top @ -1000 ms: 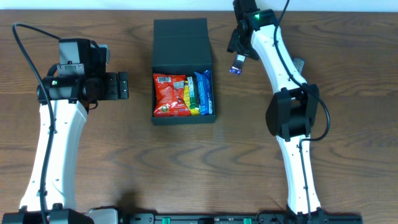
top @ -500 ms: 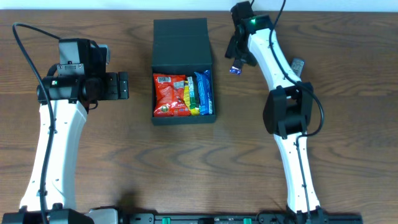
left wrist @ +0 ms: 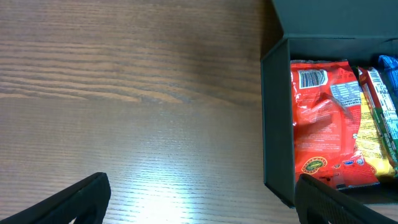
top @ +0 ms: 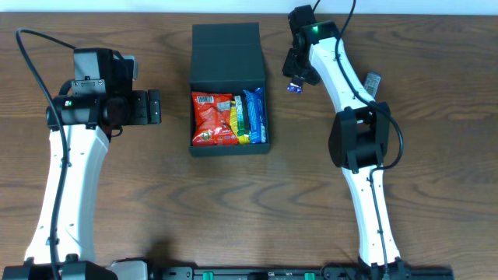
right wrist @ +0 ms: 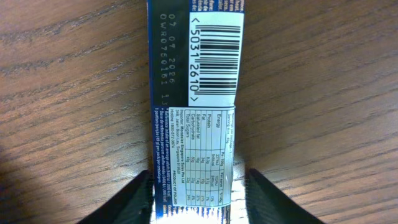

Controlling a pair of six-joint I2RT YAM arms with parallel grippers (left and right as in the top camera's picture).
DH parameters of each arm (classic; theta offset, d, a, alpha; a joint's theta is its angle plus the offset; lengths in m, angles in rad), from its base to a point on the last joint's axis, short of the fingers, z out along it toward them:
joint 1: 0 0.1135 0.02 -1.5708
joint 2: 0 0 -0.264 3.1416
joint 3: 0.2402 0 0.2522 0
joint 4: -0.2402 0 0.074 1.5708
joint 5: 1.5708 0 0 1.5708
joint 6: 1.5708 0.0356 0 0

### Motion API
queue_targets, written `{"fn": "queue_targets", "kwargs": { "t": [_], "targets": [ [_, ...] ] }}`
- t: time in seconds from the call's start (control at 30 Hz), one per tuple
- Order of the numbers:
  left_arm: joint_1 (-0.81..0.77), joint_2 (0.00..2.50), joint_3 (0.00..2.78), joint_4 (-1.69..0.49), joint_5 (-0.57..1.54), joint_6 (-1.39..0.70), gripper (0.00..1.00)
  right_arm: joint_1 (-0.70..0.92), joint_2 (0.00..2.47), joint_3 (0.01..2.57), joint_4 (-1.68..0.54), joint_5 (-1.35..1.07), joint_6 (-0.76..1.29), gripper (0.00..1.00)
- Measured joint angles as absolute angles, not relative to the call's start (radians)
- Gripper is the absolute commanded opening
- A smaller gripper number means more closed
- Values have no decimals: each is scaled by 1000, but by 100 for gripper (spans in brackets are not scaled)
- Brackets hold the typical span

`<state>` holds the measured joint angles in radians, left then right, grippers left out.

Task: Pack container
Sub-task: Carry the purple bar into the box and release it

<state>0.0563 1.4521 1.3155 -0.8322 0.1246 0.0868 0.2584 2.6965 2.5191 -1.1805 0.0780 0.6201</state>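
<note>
The container point(top: 229, 148) is a dark box at table centre, its flap lid point(top: 226, 43) laid open toward the back. Inside lie a red packet point(top: 212, 118) and yellow, green and blue bars. In the left wrist view the container point(left wrist: 277, 124) and red packet point(left wrist: 323, 130) sit at right. My left gripper point(top: 156, 106) hovers open left of the box, nothing between its fingers point(left wrist: 199, 199). My right gripper point(top: 294, 78) is right of the lid, over a dark blue snack bar point(top: 294, 87) lying on the wood. Its fingers straddle the bar point(right wrist: 193, 93), the left one touching, the right with a small gap point(right wrist: 199, 205).
A small grey-blue packet point(top: 373, 80) lies on the table just right of the right arm. Bare wood point(left wrist: 124, 93) stretches left of the container under the left gripper.
The right gripper has lowered over the blue bar, and its jaws have narrowed around it. The left arm has not moved.
</note>
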Motion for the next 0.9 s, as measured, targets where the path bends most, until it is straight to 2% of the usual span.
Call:
{"fn": "queue_targets", "kwargs": {
  "t": [0.13, 0.67, 0.9],
  "targets": [
    [56, 1452, 1316, -832, 125, 87, 95, 258, 2696, 2519, -1180, 78, 622, 35],
    [56, 1452, 1316, -833, 125, 87, 96, 258, 2697, 2528, -1219, 78, 613, 17],
    [56, 1452, 1316, -832, 125, 87, 95, 260, 2727, 2712, -1364, 78, 557, 12]
  ]
}}
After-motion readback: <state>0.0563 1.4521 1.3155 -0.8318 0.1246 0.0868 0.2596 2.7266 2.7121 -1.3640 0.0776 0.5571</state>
